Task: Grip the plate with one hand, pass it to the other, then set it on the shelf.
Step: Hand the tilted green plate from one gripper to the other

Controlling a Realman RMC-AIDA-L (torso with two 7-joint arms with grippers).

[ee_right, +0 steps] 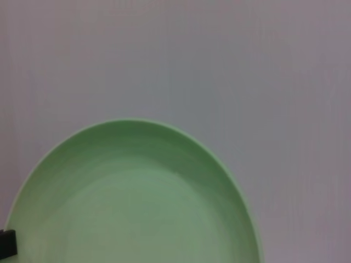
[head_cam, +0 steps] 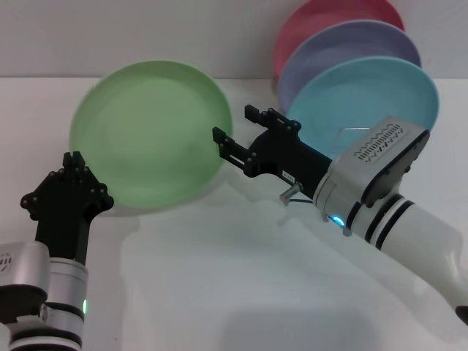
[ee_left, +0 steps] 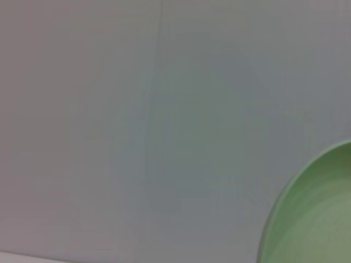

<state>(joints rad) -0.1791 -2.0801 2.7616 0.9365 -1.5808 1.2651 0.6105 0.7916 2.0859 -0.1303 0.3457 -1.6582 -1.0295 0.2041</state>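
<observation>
The pale-green plate (head_cam: 150, 135) stood tilted above the white table (head_cam: 219, 278), its concave face toward the robot. The left tool (head_cam: 73, 175) was closed on the plate's lower left rim, holding it up. The right tool (head_cam: 234, 135) reached in at the plate's right edge with its fingers apart, one on either side of the rim. Behind the right arm, blue (head_cam: 365, 95), lavender (head_cam: 351, 44) and pink (head_cam: 322, 18) plates stood upright on the wire shelf (head_cam: 351, 131).
</observation>
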